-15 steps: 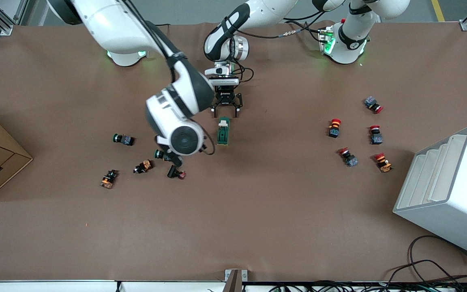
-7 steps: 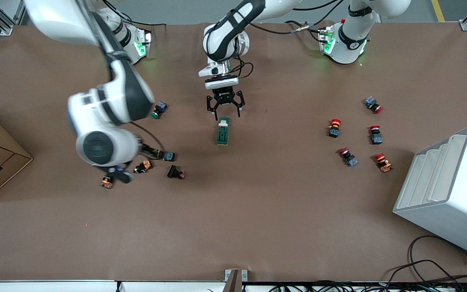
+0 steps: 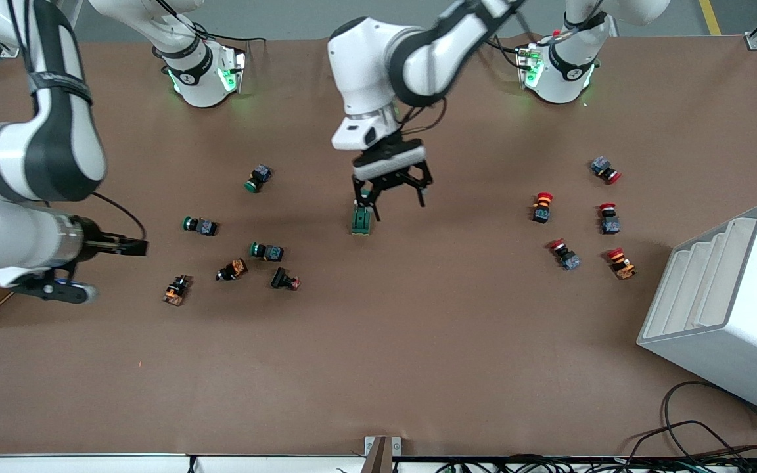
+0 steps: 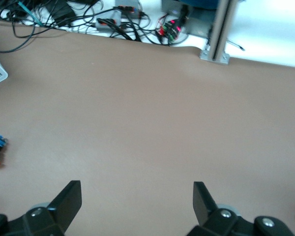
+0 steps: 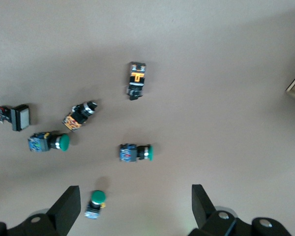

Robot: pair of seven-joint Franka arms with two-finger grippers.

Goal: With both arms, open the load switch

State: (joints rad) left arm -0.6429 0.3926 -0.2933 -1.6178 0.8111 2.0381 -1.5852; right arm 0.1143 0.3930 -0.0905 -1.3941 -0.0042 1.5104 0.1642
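Load switch (image 3: 361, 221): small dark-green rectangular block, lying flat on the desk near its middle, long axis running toward the front camera. Its end nearest the arm bases is covered by the left hand (image 3: 389, 197), fingers spread, over it. Right hand (image 5: 132, 206) fingers spread, well apart from it.

Push buttons (image 3: 267, 251) litter the table (image 3: 418, 368) beside a white rack (image 3: 733, 309).
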